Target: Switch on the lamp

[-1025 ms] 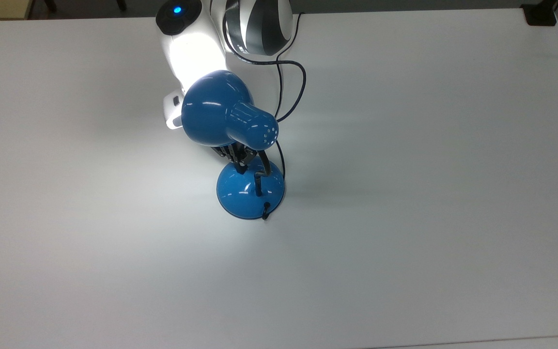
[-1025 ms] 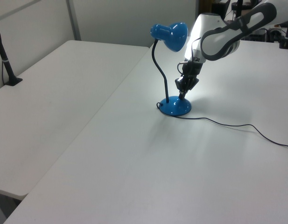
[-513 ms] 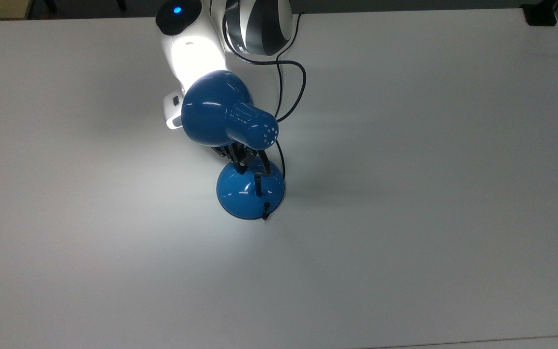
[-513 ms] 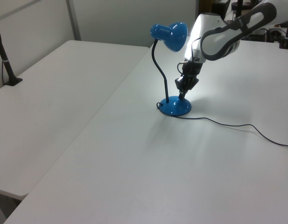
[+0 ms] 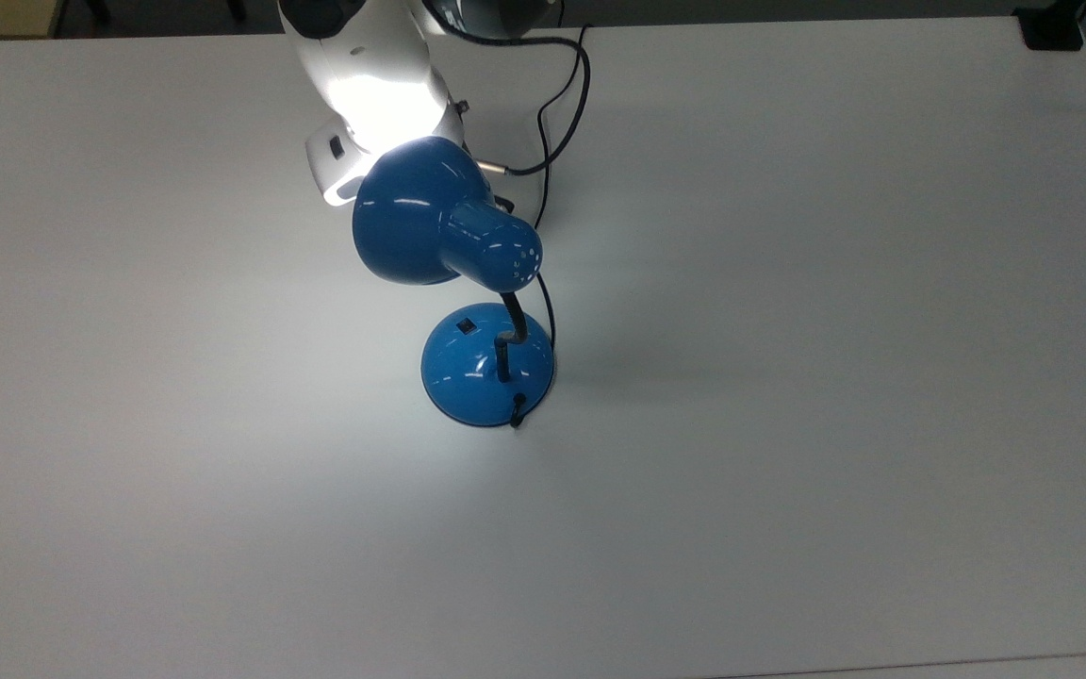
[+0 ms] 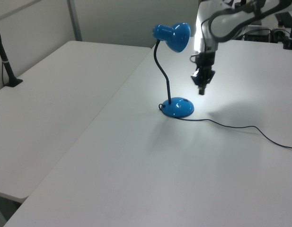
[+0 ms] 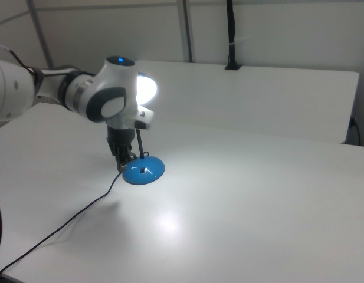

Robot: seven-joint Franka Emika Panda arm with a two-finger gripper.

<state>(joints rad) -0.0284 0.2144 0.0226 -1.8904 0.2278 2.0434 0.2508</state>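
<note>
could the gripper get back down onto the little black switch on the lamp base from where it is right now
Probably yes. The gripper hangs just above and beside the lamp base, and the switch sits uncovered on top, with nothing between them.

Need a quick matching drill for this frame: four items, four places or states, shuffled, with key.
Items
1. lamp shade
2. lamp base
3. claw
4. cord

Places or states
A. trails flat across the table toward the left view's right edge
B. sits on the table, small black switch on its dome
C. hangs in the air above the table, off the lamp
D. lit, casting a bright patch on the table and the arm

Pairs: 1-D, 2-B, 3-C, 4-A
</note>
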